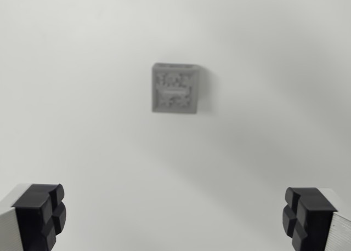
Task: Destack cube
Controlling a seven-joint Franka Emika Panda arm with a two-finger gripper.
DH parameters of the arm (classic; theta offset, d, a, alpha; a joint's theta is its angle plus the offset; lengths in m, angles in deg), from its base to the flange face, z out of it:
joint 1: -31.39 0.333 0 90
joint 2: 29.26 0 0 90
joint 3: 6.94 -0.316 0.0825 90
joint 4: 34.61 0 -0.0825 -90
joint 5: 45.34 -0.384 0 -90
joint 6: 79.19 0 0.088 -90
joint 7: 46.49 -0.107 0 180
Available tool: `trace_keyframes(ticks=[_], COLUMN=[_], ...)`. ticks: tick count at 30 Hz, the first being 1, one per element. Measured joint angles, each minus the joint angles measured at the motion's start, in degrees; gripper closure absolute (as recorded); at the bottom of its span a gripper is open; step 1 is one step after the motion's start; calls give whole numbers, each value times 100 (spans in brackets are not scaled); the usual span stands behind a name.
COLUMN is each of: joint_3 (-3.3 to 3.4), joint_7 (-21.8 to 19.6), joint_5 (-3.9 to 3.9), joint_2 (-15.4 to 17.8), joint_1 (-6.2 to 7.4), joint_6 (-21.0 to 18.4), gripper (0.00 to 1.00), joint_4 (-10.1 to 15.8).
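Hovering: gripper (174, 215) – black-padded fingers wide apart, empty.
Cube: grey patterned plastic cube (175, 89) at 12 o'clock – blurred, on plain white surface (82, 125).

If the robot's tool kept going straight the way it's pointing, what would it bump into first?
Probably the white surface, not the grey cube. The tool is open, and the cube sits above the midpoint between its fingertips in the wrist view. Depth is hard to judge from this blurry view.

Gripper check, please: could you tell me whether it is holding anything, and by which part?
Nothing is held. The gripper is open, and the grey cube lies apart from its fingers.
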Motion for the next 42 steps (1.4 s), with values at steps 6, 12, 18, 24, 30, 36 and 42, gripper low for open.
trace_keyframes(ticks=[6,12,18,24,30,36,42], joint_3=[0,0,0,1,1,2,2], joint_7=[7,11,12,13,13,13,13], joint_5=[-4,-6,-8,-8,-8,-8,-8], joint_2=[80,126,152,151,151,151,151], joint_1=[0,0,1,1,1,1,1], joint_6=[-189,-320,-393,-401,-401,-401,-401], gripper=[0,0,0,0,0,0,0], joint_4=[-114,-196,-245,-247,-247,-248,-247])
